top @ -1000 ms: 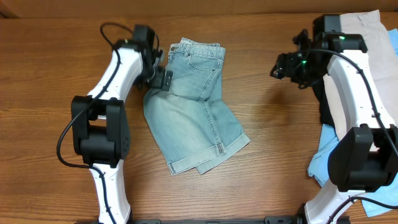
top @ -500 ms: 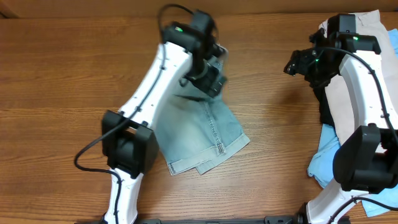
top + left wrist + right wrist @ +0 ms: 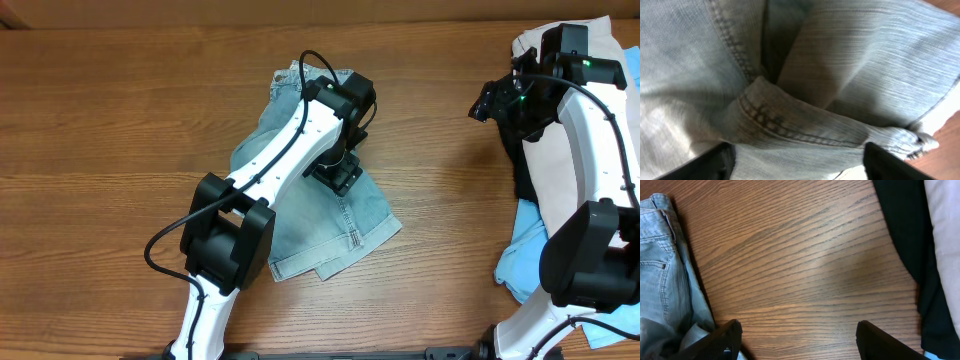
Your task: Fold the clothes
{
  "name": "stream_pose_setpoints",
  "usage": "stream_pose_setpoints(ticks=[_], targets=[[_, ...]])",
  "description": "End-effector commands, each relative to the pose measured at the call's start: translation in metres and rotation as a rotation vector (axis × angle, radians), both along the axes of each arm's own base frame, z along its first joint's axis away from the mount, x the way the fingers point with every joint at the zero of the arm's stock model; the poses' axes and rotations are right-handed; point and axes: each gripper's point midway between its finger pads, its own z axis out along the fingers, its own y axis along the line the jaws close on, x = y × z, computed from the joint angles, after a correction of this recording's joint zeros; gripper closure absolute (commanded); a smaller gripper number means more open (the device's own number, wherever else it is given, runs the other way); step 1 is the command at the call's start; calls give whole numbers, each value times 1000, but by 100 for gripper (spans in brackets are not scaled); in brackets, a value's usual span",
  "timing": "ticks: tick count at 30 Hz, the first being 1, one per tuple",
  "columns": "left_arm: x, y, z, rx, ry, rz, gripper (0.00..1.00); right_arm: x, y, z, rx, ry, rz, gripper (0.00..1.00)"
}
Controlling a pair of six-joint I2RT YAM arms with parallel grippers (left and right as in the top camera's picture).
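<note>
Left tool (image 3: pixel 336 176) above middle of shorts (image 3: pixel 365 215), jaws wide. Wrist view: stitched denim ridge bunched between my fingers (image 3: pixel 722 160); whether pinched, cannot tell. Shorts lie rumpled mid tabletop (image 3: pixel 90 130), cuffed hems at my near end. Right tool (image 3: pixel 490 100) well right of shorts, over bare wood, jaws wide, nothing held. Black garment (image 3: pixel 900 230) and beige one (image 3: pixel 945 235) farther right of shorts.

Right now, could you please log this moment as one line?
left pincer: open, above denim shorts | right pincer: open, empty, over table | other clothes: heaped far right
</note>
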Motion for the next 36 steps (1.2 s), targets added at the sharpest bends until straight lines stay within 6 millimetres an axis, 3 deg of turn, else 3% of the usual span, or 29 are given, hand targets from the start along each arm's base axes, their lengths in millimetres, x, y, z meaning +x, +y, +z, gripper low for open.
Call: stream_pose_setpoints(ticks=[1, 4, 5, 6, 7, 8, 9, 13, 24, 25, 26, 28, 31, 36], targets=[[6, 7, 0, 33, -34, 51, 36, -1, -2, 12, -12, -30, -5, 23], [9, 7, 0, 29, -39, 56, 47, -2, -2, 12, -12, -29, -5, 23], [10, 6, 1, 24, -46, 63, 46, -2, -2, 12, -12, -29, -5, 23], [11, 5, 2, 21, -52, 77, 39, -1, -2, 12, -12, -30, -5, 23], [15, 2, 7, 6, -67, 126, 61, -1, -2, 12, -12, -32, -5, 23], [18, -1, 11, -7, -78, 166, 92, 0, -2, 12, -13, -35, -5, 23], [19, -3, 14, -13, -86, 199, 96, 0, -3, 12, -13, -35, -5, 23], [23, -8, 18, -28, -108, 294, 96, 0, -2, 12, -13, -34, -5, 23], [26, -20, 18, -53, -139, 323, 96, 0, -3, 12, -13, -36, -5, 23], [27, -21, 18, -57, -142, 328, 93, 0, -3, 12, -13, -35, -5, 23], [27, -22, 18, -62, -145, 328, 74, 0, -3, 12, -13, -35, -5, 23], [29, -24, 19, -70, -153, 330, 46, 0, -3, 12, -13, -36, -5, 23], [33, -26, 19, -80, -168, 326, 27, 1, -3, 12, -14, -38, -5, 23], [28, -22, 7, -61, -148, 285, 23, 1, -3, 13, -14, -42, -5, 23]])
